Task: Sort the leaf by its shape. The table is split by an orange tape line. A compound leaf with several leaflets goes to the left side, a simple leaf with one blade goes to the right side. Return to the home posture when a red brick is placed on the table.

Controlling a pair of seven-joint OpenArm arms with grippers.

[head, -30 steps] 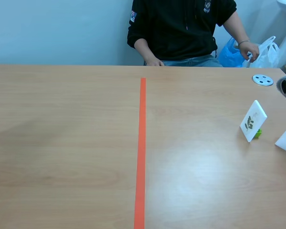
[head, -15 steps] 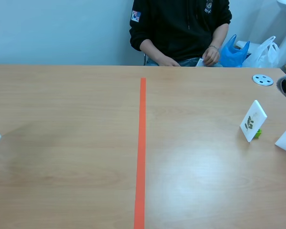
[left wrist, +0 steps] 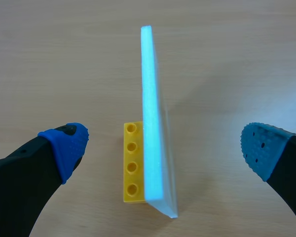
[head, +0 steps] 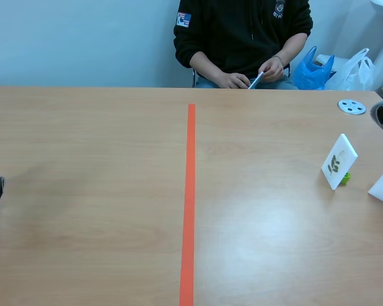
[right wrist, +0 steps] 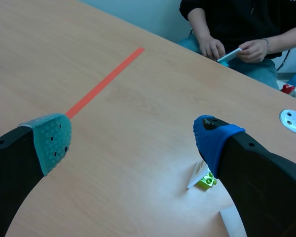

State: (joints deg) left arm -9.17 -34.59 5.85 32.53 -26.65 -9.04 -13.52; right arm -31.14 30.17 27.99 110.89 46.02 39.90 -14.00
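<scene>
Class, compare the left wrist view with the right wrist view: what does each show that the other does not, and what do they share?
Left only: a card standing edge-on on a yellow brick, between the open fingers of the left gripper. Right only: the tape line, a person, a disc, a green brick holding a second card, the right gripper. Shared: the table; both grippers open.

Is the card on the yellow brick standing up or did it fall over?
Standing up. The card rises on its edge from the yellow brick, with its thin top edge facing the left wrist camera.
</scene>
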